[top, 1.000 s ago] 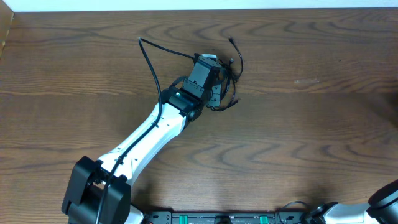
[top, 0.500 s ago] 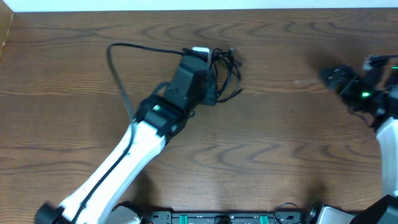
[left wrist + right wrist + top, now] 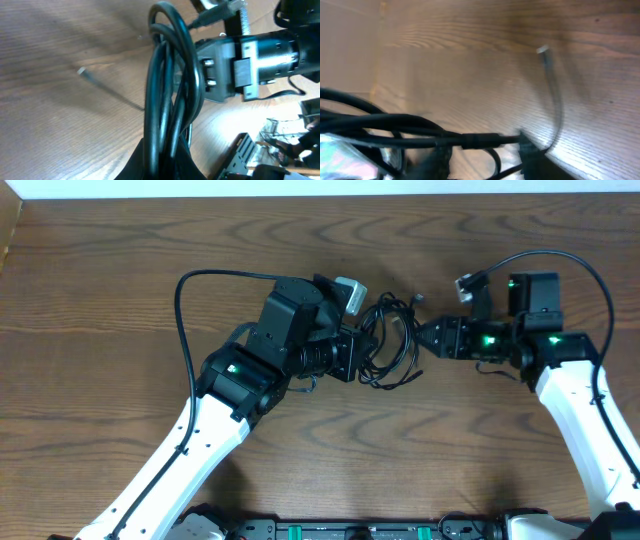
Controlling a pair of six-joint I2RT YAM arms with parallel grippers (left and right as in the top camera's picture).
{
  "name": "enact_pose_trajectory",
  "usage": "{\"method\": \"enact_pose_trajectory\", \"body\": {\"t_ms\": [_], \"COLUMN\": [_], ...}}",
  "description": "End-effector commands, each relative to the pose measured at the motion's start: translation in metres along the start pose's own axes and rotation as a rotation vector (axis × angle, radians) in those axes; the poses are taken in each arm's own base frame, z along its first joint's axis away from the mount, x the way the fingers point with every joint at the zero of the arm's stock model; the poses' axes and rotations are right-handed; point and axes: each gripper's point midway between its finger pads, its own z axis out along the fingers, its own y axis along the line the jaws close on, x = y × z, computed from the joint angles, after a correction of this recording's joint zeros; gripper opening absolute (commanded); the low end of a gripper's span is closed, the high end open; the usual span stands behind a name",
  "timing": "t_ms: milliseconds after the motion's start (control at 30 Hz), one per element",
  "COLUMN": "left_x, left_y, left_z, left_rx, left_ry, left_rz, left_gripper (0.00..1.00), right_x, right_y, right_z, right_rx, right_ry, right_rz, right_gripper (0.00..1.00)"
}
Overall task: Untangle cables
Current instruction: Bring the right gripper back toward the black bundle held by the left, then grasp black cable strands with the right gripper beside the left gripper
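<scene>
The cables (image 3: 390,345) are a small tangle of thin black cords at the table's middle. My left gripper (image 3: 358,355) comes from the lower left and is shut on the tangle's left side. In the left wrist view the black loops (image 3: 165,75) rise straight out of the closed fingers (image 3: 162,160). My right gripper (image 3: 422,335) meets the tangle's right edge. In its blurred wrist view the right gripper (image 3: 490,160) has a gap between its jaws, with a cord and its plug sleeve (image 3: 470,141) crossing there. One loose plug end (image 3: 542,50) hangs toward the wood.
The left arm's own thick wire (image 3: 180,290) loops out to the left, and the right arm's wire (image 3: 560,255) arcs over its wrist. The arms' base rail (image 3: 350,530) runs along the near edge. The right arm's motor housing (image 3: 250,50) fills the upper right of the left wrist view.
The right arm has swung in from the right edge to the tangle, and its jaws have narrowed. The left arm has shifted the tangle rightward and toward the table's middle.
</scene>
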Motion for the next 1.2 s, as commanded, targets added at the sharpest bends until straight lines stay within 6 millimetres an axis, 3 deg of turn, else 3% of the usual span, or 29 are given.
{"method": "enact_pose_trajectory", "body": {"t_ms": [0,133,233,300,367,433,467,533,600,633,733,800,900,1067,1167], "left_x": [0.0,0.004,0.008,0.01,0.01,0.005,0.003,0.0,-0.001,0.001,0.004,0.004,0.001,0.004,0.003], "left_y": [-0.016,-0.038,-0.054,-0.053,-0.047,-0.023,-0.01,0.013,0.03,0.033,0.038,0.039,0.038,0.03,0.027], "left_z": [-0.004,-0.007,-0.011,-0.011,-0.009,-0.004,-0.003,-0.001,0.003,0.008,0.015,0.017,0.018,0.019,0.019], "left_rx": [0.079,0.205,0.302,0.294,0.262,0.121,0.05,-0.075,-0.157,-0.16,-0.168,-0.168,-0.164,-0.114,-0.102], "left_ry": [0.012,0.041,0.069,0.073,0.064,0.032,0.019,-0.002,-0.004,0.009,0.028,0.025,0.012,0.029,0.026], "left_rz": [0.018,0.033,0.044,0.05,0.101,0.101,0.095,0.085,0.075,0.069,0.041,0.0,-0.029,-0.035,-0.076], "left_gripper": [0.08,0.08,0.08,0.08,0.08,0.08,0.08,0.08,0.08,0.08,0.08,0.08,0.08,0.08,0.08], "right_x": [-0.001,-0.002,-0.002,0.0,0.006,0.013,0.017,0.023,0.025,0.027,0.035,0.041,0.049,0.05,0.049], "right_y": [-0.02,-0.044,-0.079,-0.086,-0.082,-0.082,-0.084,-0.076,-0.038,-0.008,0.04,0.049,0.056,0.04,0.043], "right_z": [0.005,0.0,-0.016,-0.02,-0.018,-0.019,-0.02,-0.024,-0.026,-0.031,-0.045,-0.048,-0.046,-0.038,-0.036], "right_rx": [0.168,0.328,0.543,0.59,0.56,0.557,0.562,0.515,0.303,0.152,-0.054,-0.064,-0.069,0.074,0.072], "right_ry": [-0.016,-0.033,-0.086,-0.092,-0.066,-0.037,-0.024,-0.002,0.014,0.02,0.036,0.044,0.07,0.045,0.042], "right_rz": [-0.04,-0.022,0.093,0.128,0.137,0.156,0.166,0.188,0.167,0.165,0.131,0.149,0.165,0.223,0.228], "right_gripper": [0.06,0.01,0.01,0.02,0.11,0.3,0.3,0.29,0.33,0.34,0.41,0.47,0.47,0.47,0.49]}}
